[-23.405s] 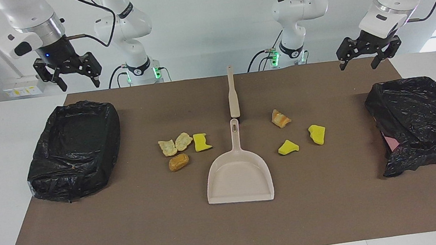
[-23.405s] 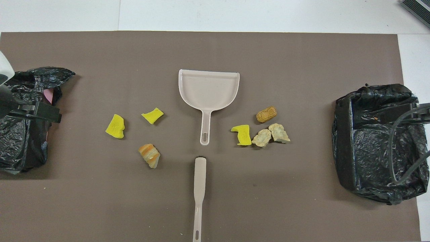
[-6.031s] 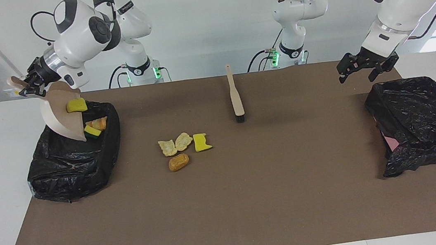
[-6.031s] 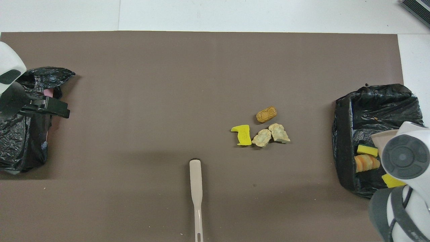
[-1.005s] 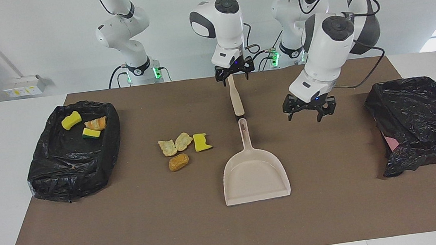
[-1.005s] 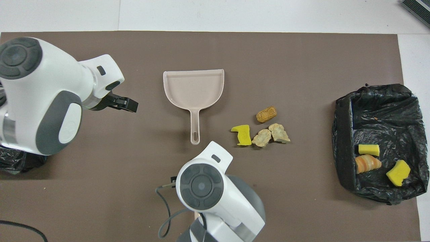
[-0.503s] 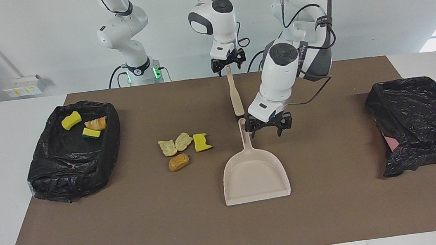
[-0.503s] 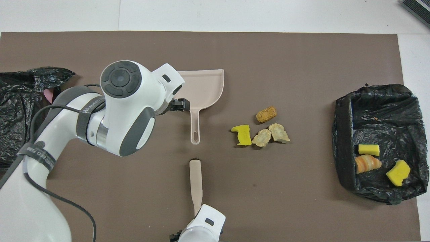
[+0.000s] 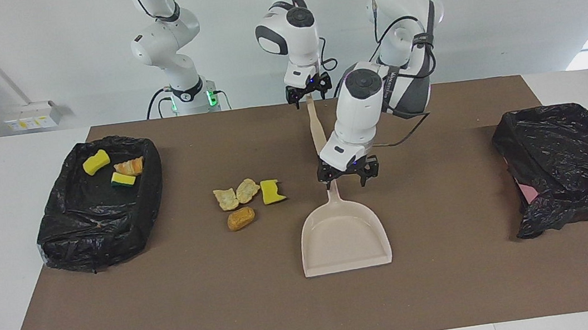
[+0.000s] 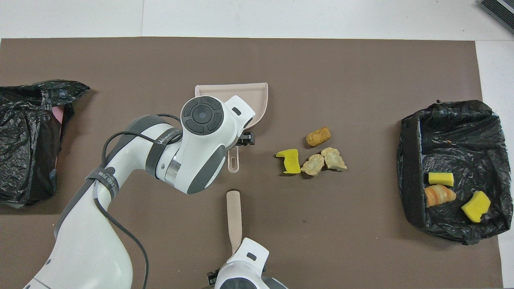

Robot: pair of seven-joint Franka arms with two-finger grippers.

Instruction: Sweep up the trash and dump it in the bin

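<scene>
With four scraps of trash (image 9: 246, 198) lying on the tabletop beside the dustpan (image 9: 344, 237), both grippers are closing in — left gripper (image 9: 348, 174) over the dustpan handle, right gripper (image 9: 309, 92) over the brush (image 9: 317, 128) handle — jaws still wide open, so each should be centring before clamping.

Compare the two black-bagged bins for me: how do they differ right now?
The bin at the right arm's end is open like a tray, while the bin at the left arm's end has its bag crumpled over the top. The first holds three scraps, two yellow sponge chunks and one bread-like lump; no trash shows in the second, only a bit of pink at its edge. Both are lined in black plastic.
</scene>
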